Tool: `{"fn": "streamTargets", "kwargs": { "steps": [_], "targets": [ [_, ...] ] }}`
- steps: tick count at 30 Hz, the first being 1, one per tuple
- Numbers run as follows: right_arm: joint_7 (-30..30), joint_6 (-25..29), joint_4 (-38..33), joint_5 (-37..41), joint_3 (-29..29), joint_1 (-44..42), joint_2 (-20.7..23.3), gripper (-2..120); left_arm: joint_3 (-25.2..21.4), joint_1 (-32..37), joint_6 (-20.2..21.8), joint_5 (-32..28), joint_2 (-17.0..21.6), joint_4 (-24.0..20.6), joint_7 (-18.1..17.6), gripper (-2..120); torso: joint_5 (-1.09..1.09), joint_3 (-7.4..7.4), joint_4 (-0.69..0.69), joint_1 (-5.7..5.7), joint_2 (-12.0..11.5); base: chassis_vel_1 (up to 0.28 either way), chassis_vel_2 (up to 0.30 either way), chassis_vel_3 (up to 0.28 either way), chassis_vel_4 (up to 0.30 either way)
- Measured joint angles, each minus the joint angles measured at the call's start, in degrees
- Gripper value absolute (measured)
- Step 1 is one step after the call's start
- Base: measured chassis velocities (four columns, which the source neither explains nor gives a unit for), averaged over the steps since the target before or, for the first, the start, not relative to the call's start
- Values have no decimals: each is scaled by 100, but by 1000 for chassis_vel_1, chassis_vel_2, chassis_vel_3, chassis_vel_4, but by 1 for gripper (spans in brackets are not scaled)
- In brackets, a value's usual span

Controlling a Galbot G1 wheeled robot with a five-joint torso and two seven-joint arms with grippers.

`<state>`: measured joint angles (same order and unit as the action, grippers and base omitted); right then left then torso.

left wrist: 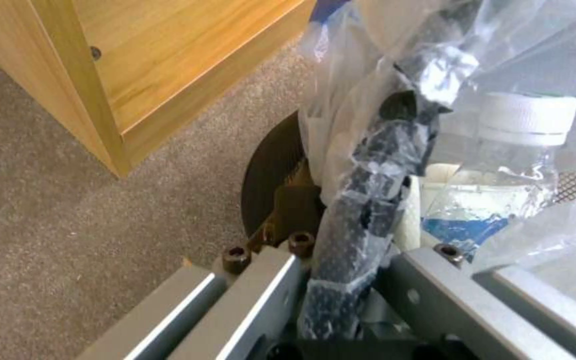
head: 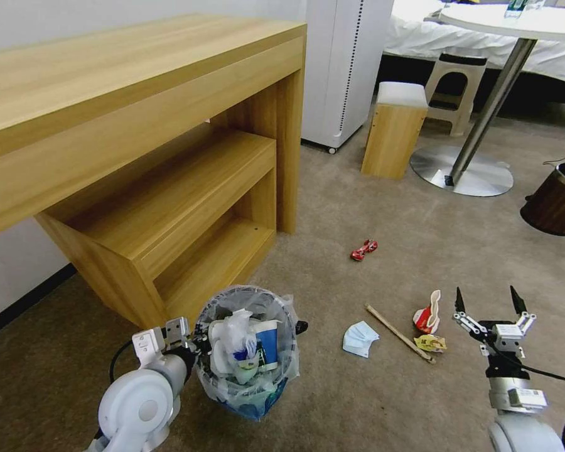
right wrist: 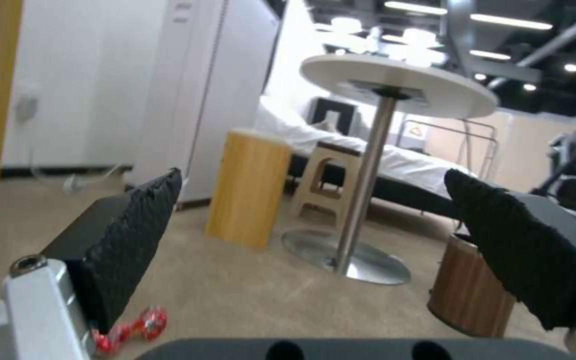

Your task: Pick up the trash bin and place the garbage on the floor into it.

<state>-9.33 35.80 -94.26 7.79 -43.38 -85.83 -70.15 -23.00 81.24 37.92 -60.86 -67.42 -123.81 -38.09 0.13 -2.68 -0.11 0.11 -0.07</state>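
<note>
The trash bin [head: 248,376], a dark wire bin lined with a crinkly clear bag, stands upright beside the wooden desk and holds a blue-white cup, a bottle [left wrist: 501,170] and tissue. My left gripper [head: 194,342] is shut on its rim [left wrist: 361,200], clamping wire and bag together. Garbage lies on the beige floor [head: 333,207]: a red wrapper [head: 363,250] [right wrist: 131,327], a wooden stick [head: 398,333], a folded blue-white face mask [head: 360,339], a crushed red paper cup [head: 428,314] and a yellow scrap [head: 430,343]. My right gripper [head: 488,300] [right wrist: 328,240] hangs open just right of the cup, holding nothing.
The wooden desk [head: 138,125] with a low shelf fills the left. Farther back stand a white cabinet [head: 342,69], a wooden stool [head: 392,129], a round table on a metal base [head: 464,169] and a brown wood-grain bin [head: 555,201] at the right.
</note>
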Motion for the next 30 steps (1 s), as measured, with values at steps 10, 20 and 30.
{"fn": "streamTargets", "kwargs": {
  "steps": [10, 20, 30],
  "targets": [
    [33, -83, -67, -13, -58, 2, 134, 100, -44, -42, -9, -66, 204, 41, 8, 0, 1, 0, 0, 0, 0, 0, 0, 0, 0],
    [91, -89, -64, 146, -37, -49, 607, 100, -38, -52, -16, -98, 239, 84, -20, 0, 0, 0, 0, 0, 0, 0, 0, 0, 0],
    [67, -150, -87, 62, 91, -83, 680, 100, -61, -57, -24, -122, 270, 111, -25, 0, 0, 0, 0, 0, 0, 0, 0, 0, 0]
  ]
}}
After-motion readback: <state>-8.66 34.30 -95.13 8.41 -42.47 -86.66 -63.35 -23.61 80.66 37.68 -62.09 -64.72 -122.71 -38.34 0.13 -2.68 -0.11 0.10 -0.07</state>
